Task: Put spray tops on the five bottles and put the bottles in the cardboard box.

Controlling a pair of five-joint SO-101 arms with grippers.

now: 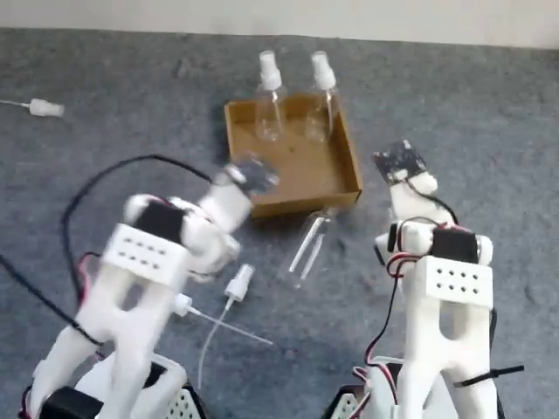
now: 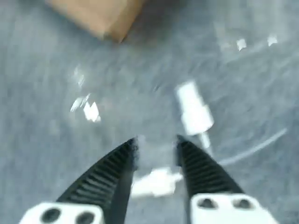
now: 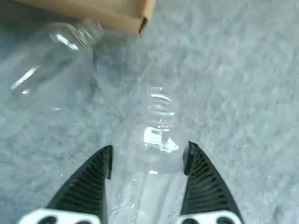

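On the grey table [image 1: 489,96], seen from above, the cardboard box [image 1: 349,161] lay at the 12 o'clock side. Two bottles with spray tops on, one [image 1: 269,109] beside the other [image 1: 320,105], stood against the box's 12 o'clock wall. A bare bottle [image 1: 310,240] lay on the table just outside the box's 6 o'clock wall. A loose spray top [image 1: 238,284] with its thin tube lay at about 7 o'clock from the box, and a second spray top [image 1: 182,305] lay near it beside the left arm [image 1: 144,262]. A third spray top [image 1: 45,108] lay well apart, at 10 o'clock on the table.

In the left wrist view, the left gripper [image 2: 156,144] was spread open low over the table. A spray top [image 2: 154,182] lay between its fingers [image 2: 117,168], and another spray top [image 2: 194,112] was just past them. Whether the fingers touched the nearer one could not be told.

In the right wrist view, the right gripper [image 3: 148,156] was closed on a capless bottle [image 3: 159,126] lying with its neck pointing away. Another capless bottle [image 3: 51,51] lay near the box corner [image 3: 140,14].
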